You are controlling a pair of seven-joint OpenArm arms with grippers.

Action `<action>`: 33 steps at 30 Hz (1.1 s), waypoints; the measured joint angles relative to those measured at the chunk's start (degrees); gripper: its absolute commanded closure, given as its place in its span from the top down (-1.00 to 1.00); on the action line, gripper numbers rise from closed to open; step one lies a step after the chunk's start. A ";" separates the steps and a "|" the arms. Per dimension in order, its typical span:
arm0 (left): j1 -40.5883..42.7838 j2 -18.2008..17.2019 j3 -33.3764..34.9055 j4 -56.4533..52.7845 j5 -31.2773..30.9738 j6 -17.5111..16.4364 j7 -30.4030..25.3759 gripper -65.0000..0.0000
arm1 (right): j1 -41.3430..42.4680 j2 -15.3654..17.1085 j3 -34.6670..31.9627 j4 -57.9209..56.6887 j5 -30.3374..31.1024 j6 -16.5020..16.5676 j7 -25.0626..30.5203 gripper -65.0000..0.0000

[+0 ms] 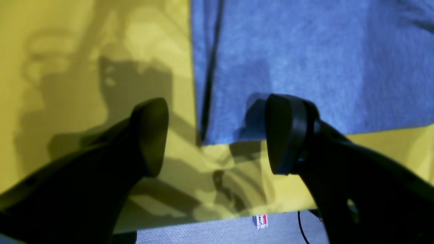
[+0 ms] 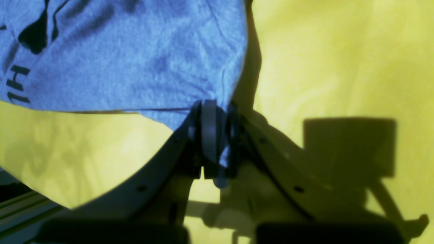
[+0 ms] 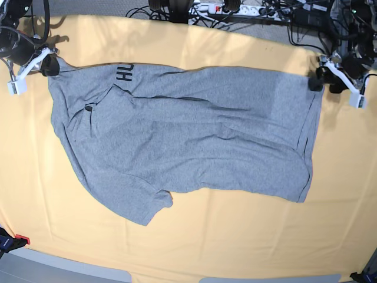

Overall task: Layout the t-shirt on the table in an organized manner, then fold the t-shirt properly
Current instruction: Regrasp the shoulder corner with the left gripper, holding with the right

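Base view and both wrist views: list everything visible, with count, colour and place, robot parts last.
t-shirt: one, heather grey with black lettering, spread across the table's middle, partly folded over near the collar.
table: one, pale orange-peach cloth, filling the base view.
cables and power strip: several, dark and white, beyond the far edge.
right gripper: one, dark, shut on the t-shirt's corner.
left gripper: one, black, open above the t-shirt's other corner.
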 measured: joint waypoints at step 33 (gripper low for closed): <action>-1.90 2.21 4.22 -0.20 6.14 7.63 -3.61 0.38 | 0.02 0.81 0.00 0.00 1.22 0.00 -0.90 -1.00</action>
